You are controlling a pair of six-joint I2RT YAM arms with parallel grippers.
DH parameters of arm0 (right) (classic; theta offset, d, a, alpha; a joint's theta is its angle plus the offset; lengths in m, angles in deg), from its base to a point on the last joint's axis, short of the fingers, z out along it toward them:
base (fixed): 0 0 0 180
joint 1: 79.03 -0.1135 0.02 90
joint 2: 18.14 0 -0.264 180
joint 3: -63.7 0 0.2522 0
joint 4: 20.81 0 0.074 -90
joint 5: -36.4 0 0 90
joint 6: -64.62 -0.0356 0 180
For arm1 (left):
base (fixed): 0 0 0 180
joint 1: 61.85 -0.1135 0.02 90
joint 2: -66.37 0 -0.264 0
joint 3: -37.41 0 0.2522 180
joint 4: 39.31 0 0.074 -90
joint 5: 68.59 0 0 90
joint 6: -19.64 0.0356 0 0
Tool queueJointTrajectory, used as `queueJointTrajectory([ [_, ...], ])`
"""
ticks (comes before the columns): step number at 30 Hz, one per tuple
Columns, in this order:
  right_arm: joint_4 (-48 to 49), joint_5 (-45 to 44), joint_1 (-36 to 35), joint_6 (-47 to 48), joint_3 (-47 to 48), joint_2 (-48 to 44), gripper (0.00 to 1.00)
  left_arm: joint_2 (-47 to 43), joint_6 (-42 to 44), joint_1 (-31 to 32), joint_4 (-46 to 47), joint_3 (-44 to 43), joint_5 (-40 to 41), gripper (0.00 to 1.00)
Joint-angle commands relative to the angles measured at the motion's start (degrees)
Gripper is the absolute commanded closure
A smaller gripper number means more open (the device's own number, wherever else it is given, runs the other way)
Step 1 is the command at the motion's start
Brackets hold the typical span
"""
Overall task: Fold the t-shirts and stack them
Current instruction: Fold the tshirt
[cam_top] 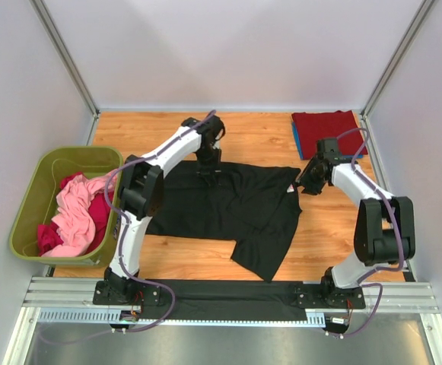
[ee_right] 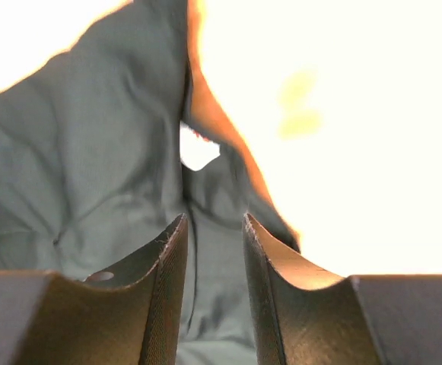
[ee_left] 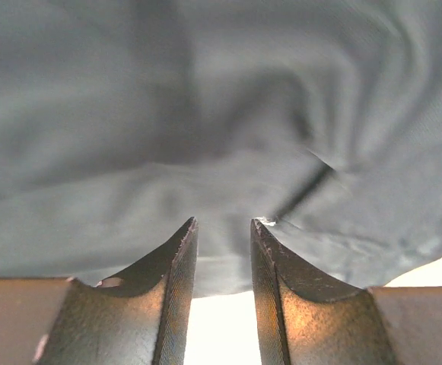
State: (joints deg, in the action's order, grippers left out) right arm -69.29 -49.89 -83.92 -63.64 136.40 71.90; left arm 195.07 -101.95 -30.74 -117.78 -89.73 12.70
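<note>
A black t-shirt (cam_top: 228, 209) lies spread across the middle of the table, one sleeve pointing to the near edge. My left gripper (cam_top: 209, 176) is at the shirt's far edge. In the left wrist view (ee_left: 223, 222) its jaws stand apart over the cloth edge (ee_left: 221, 152) and pinch nothing. My right gripper (cam_top: 305, 186) is at the shirt's right edge, beside the white neck label (cam_top: 291, 189). In the right wrist view (ee_right: 213, 219) its jaws stand apart above the collar cloth (ee_right: 91, 167), with the label (ee_right: 198, 152) just ahead. A folded dark red shirt (cam_top: 325, 125) lies on a blue one (cam_top: 295, 138) at the back right.
An olive-green bin (cam_top: 34, 194) stands at the left edge and holds a pink shirt (cam_top: 76, 213) and a magenta one (cam_top: 99, 217). Wooden tabletop (cam_top: 327, 228) shows around the black shirt. White walls close in the back and sides.
</note>
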Motion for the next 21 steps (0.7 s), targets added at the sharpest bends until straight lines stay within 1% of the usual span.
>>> queueJointTrajectory([
  [1, 5.45, 4.37, 1.63, 8.37, 4.59, 4.87, 0.63, -2.67, 2.67, -4.3, 0.02, -0.09, 2.29, 0.59],
  [3, 6.24, 4.73, 2.68, 11.09, 6.01, 8.64, 0.64, -1.97, 3.64, -6.41, 0.46, 0.35, 3.26, 0.59],
  [6, 7.91, 5.87, 3.91, 13.73, 8.29, 11.46, 0.64, -0.56, 4.96, -9.05, -0.51, -0.35, 5.1, 0.58],
  [7, 9.39, 7.88, 4.18, 14.26, 8.65, 13.04, 0.65, 0.05, 5.05, -9.66, -0.42, -0.17, 5.45, 0.58],
  [9, 9.5, 9.21, 4.45, 15.75, 9.79, 14.72, 0.66, 0.75, 5.67, -11.16, -0.68, -0.26, 5.89, 0.58],
  [13, 9.75, 9.65, 4.36, 15.67, 8.66, 16.57, 0.69, 2.42, 6.02, -13.09, -0.86, -0.61, 6.86, 0.57],
  [16, 11.25, 10.09, 4.36, 15.41, 7.42, 17.36, 0.77, 3.92, 6.63, -13.89, -1.21, -1.05, 7.3, 0.57],
  [17, 11.08, 10.01, 4.36, 15.5, 7.51, 17.97, 0.85, 4.62, 6.98, -13.97, -1.38, -1.22, 7.74, 0.57],
  [18, 10.9, 9.31, 4.36, 15.58, 7.94, 18.24, 0.9, 4.8, 7.33, -13.97, -1.47, -1.49, 8.09, 0.57],
  [19, 9.94, 8.35, 6.1, 15.85, 8.3, 18.42, 0.96, 5.41, 7.68, -13.97, -1.47, -1.84, 8.36, 0.56],
  [20, 8.98, 6.94, 6.81, 15.85, 8.82, 18.68, 1.0, 5.76, 7.69, -13.97, -1.65, -2.1, 8.53, 0.56],
  [21, 7.84, 4.32, 7.43, 15.85, 9.7, 18.77, 1.0, 6.12, 7.86, -13.97, -1.91, -3.15, 8.53, 0.56],
])
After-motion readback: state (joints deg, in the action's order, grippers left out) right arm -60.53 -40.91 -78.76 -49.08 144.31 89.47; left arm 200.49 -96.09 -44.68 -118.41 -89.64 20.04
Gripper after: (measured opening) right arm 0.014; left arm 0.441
